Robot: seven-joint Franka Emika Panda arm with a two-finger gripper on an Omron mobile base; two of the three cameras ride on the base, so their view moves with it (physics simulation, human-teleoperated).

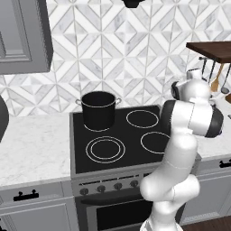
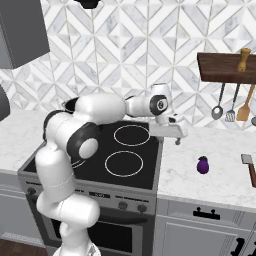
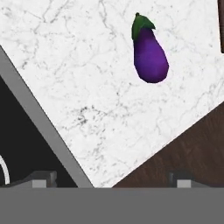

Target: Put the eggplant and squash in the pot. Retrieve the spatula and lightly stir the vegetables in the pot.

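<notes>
The small glossy dark purple eggplant [image 2: 202, 165] lies alone on the white marble counter [image 2: 210, 182], well apart from the stove's grey edge [image 3: 41, 122], near the counter's front. The gripper [image 2: 177, 136] hovers over that edge, jaws wide, empty.

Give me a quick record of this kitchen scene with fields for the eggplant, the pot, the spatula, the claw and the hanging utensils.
eggplant: small glossy dark purple eggplant, lying on the white marble counter right of the stove
pot: tall black pot on the black stovetop's back left burner
spatula: grey-bladed spatula flat on the counter, right of the eggplant
claw: claw open, above the counter, short of the eggplant, holding nothing
hanging utensils: silver ladle and orange wooden utensil under the dark wooden shelf
</notes>
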